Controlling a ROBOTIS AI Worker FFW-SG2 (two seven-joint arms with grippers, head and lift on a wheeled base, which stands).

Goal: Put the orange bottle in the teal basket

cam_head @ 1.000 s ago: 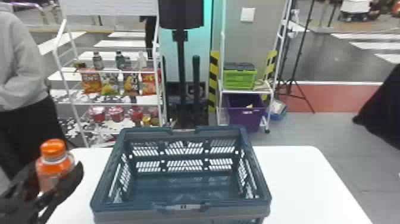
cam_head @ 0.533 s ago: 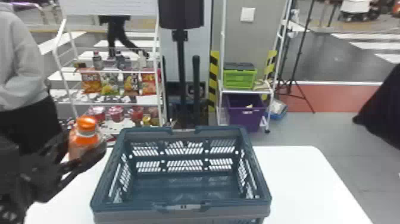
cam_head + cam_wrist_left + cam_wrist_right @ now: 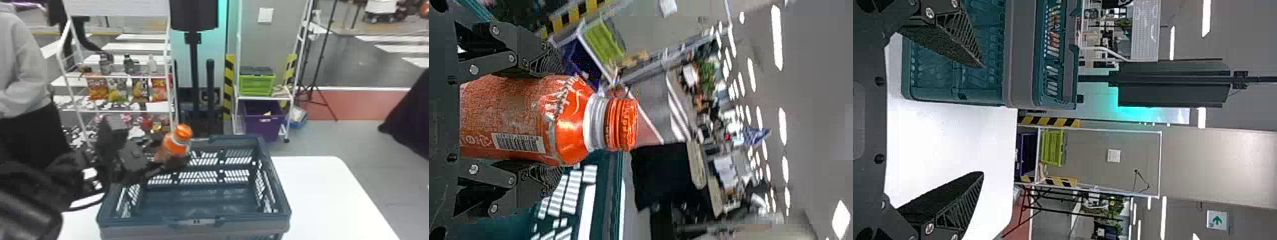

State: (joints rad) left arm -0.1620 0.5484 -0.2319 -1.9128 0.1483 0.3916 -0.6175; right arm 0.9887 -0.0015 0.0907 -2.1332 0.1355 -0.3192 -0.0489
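In the head view my left gripper (image 3: 166, 156) is shut on the orange bottle (image 3: 176, 143), over the back left part of the teal basket (image 3: 275, 185), with the bottle tilted slightly to the right, cap up. The left wrist view has the bottle (image 3: 569, 117) between the two fingers of the left gripper (image 3: 546, 120), its orange cap pointing away from the palm. Part of the basket (image 3: 604, 200) lies beyond. My right gripper (image 3: 983, 120) is open with nothing between its fingers, near the basket (image 3: 1020, 55) in the right wrist view.
The basket stands on a white table (image 3: 319, 191). Behind it are a snack rack (image 3: 118, 110) on the left, a black post (image 3: 193, 63), and a white shelf with a green crate (image 3: 257, 84) and a purple bin (image 3: 263, 124).
My left gripper has carried the bottle rightward, from beside the basket's left side to over its back left part. The bottle has tipped a little to the right. The basket has stayed put.
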